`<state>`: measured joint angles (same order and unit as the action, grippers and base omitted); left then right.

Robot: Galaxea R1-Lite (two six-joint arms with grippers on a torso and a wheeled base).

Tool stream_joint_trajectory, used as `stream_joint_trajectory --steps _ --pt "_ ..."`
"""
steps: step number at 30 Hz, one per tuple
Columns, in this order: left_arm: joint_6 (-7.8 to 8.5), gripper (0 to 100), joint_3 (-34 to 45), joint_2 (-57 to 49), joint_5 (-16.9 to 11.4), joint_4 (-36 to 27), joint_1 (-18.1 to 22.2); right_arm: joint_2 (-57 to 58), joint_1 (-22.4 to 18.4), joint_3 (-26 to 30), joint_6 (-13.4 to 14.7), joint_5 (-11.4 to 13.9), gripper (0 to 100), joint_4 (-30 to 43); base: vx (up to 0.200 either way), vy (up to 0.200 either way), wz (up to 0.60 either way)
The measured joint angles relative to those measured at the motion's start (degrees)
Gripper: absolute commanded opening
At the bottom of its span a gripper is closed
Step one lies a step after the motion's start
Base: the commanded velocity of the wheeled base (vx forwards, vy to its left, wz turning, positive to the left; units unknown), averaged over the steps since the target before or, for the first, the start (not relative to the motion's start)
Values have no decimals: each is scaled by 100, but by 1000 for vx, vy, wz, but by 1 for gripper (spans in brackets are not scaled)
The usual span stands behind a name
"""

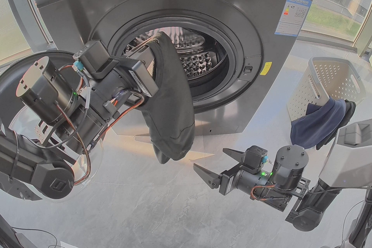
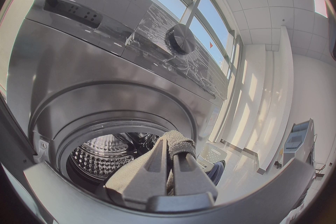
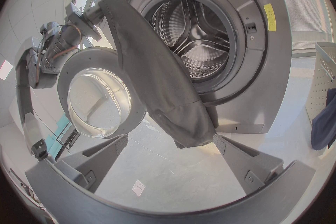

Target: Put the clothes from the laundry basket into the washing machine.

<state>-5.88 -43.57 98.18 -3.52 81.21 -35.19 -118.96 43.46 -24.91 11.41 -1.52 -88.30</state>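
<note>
left jaws pinch dark garment (image 1: 170, 105) by top edge at washing machine (image 1: 252, 20) mouth; looks soft, limp, light. right jaws spread, empty.

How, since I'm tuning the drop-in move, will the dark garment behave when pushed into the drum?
Likely floppy: the dark garment hangs limp from the left gripper. Probably light: a pinch at one edge holds it. Its tail dangles below the washing machine opening, so it may catch on the rim.
</note>
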Motion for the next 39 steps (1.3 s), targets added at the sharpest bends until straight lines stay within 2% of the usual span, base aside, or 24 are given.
stream_joint_trajectory --steps 5,13,19,26,38,39 --pt "-4 0 -12 -41 -6 -6 -17 -397 -104 -572 7 20 100 -2 0 0 0" --pt "0 0 -20 -69 -15 -15 -35 -883 -157 -1595 -38 195 100 -2 0 0 0" --pt "0 0 -41 -89 -20 -20 -55 -1274 -182 -2294 -162 218 100 0 0 0 0" --pt "0 0 -33 -224 -11 -79 -157 -1888 -400 -3319 -255 217 100 49 0 0 0" --pt "-4 0 11 -461 -20 -135 -402 -2559 -501 -4253 -283 201 100 46 0 0 0" --pt "-4 0 13 -467 -20 -135 -407 -2611 -492 -4367 -285 195 0 49 0 0 0"
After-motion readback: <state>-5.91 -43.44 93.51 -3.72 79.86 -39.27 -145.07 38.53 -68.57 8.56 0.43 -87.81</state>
